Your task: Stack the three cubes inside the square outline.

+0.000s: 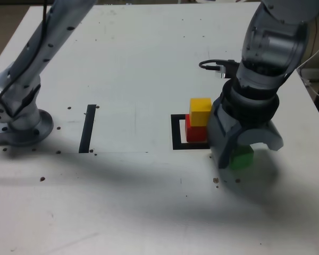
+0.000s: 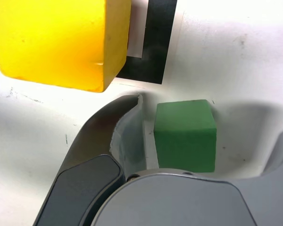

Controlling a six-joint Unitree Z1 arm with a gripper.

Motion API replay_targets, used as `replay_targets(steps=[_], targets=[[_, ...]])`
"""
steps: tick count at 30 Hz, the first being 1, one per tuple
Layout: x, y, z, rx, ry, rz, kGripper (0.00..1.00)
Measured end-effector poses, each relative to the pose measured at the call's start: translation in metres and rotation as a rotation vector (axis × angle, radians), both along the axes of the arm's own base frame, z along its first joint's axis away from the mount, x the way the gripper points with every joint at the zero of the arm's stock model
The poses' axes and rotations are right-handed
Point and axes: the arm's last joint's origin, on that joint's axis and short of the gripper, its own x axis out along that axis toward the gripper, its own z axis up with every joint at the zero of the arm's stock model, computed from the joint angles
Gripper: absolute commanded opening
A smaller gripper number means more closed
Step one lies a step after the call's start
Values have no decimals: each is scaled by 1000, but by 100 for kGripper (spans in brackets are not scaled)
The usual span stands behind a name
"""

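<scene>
In the exterior view the yellow cube (image 1: 200,110) sits on top of the red cube (image 1: 194,132), and both stand inside the black square outline (image 1: 176,133). The green cube (image 1: 242,158) rests on the table just to the exterior view's right of the outline. My gripper (image 1: 244,156) is lowered over it, one finger on each side. The wrist view shows the green cube (image 2: 185,134) between the open jaws of the gripper (image 2: 210,117), with a visible gap on each side. The yellow cube (image 2: 56,42) and a corner of the outline (image 2: 155,47) lie just beyond. The red cube is hidden in the wrist view.
A straight black tape strip (image 1: 87,127) lies on the white table towards the exterior view's left. The arm's base (image 1: 21,125) is mounted at the far left edge. A black cable (image 1: 212,65) loops behind the wrist.
</scene>
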Motion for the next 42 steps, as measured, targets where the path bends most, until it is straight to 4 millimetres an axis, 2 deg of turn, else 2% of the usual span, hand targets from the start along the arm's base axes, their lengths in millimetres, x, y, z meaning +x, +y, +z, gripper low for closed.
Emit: replay_targets(steps=[6, 10, 13, 21, 30, 36, 42], targets=[[0, 0, -1, -7, 3, 2, 37], [0, 0, -1, -8, 3, 2, 23], [0, 0, -1, -7, 2, 2, 17], [1, 1, -1, -7, -3, 5, 11], [-2, 2, 3, -8, 2, 5, 11], [-8, 2, 27, -9, 7, -2, 11], [-26, -5, 69, -18, -20, -39, 11]])
